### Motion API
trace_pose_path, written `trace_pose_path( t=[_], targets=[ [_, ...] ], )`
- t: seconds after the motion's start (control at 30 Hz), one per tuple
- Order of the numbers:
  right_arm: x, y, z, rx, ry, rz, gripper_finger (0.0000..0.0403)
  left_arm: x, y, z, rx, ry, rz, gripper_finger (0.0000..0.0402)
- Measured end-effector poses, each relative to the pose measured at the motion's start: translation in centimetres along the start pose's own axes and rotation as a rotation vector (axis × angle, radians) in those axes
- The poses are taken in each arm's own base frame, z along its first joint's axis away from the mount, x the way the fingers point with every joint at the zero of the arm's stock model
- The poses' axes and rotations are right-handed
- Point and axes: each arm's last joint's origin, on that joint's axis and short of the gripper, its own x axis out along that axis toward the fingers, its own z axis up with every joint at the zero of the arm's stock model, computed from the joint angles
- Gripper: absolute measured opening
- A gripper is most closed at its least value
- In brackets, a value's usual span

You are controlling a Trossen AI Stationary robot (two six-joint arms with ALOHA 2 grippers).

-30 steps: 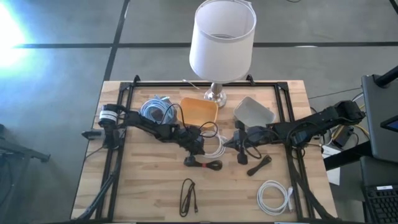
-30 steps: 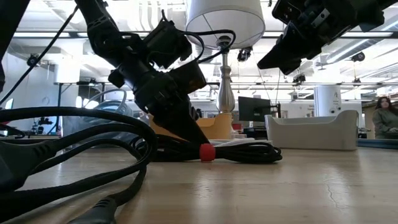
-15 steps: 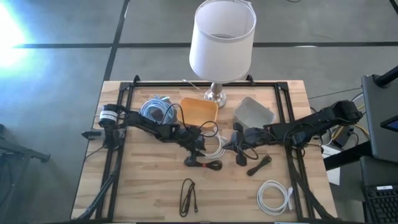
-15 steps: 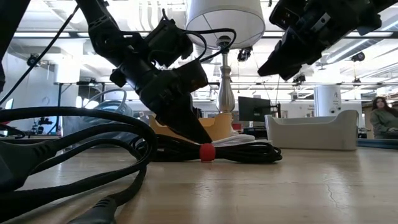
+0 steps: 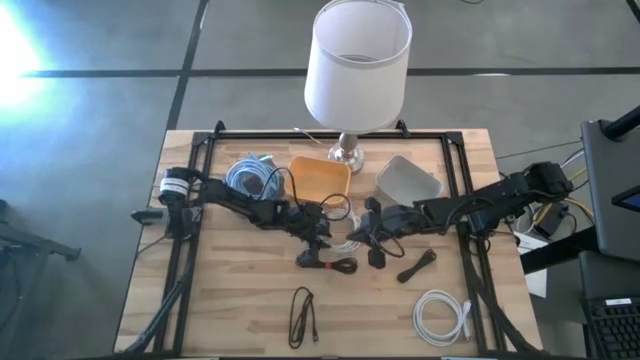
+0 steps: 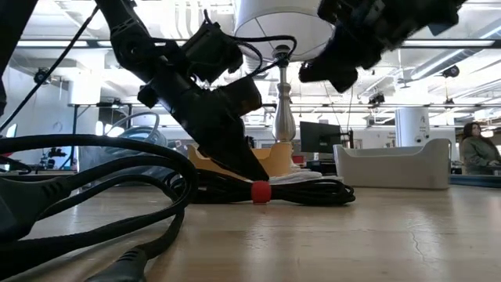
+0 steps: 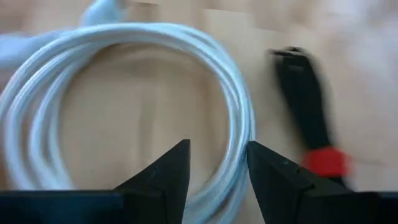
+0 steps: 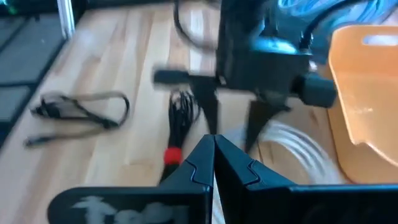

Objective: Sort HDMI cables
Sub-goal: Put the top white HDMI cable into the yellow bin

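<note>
Left gripper poised low over white HDMI coil at table centre, jaws spread to straddle its strand | black bundle with red band just beside | right gripper above coil's far side, fingers pressed together | no legible writing

Left hand low at table centre, fingers parted, right hand raised, fingers closed

Two white cables, three black.
</note>
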Motion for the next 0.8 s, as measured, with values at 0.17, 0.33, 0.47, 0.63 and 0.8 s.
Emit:
trace_pose_path(
  t=[0.17, 0.33, 0.47, 0.63, 0.8],
  targets=[
    [0.3, 0.8, 0.2, 0.042, 0.010, 0.018, 0.0009, 0.0, 0.4, 0.1, -0.005, -0.017, 0.137, 0.0161],
    [0.5, 1.8, -0.3, 0.022, 0.011, -0.014, 0.0009, 0.0, 0.5, 0.1, -0.007, -0.019, 0.149, 0.0161],
    [0.5, 2.3, -0.6, 0.008, 0.009, -0.046, 0.0009, 0.0, 0.5, 0.1, -0.008, -0.018, 0.150, 0.0161],
    [0.5, 2.2, -0.5, 0.007, -0.008, -0.091, 0.0009, 0.0, 0.5, 0.1, -0.008, -0.018, 0.150, 0.0161],
    [0.5, 2.3, -0.5, 0.003, -0.010, -0.089, 0.0009, 0.0, 0.5, 0.1, -0.008, -0.019, 0.151, 0.0161]
  ],
)
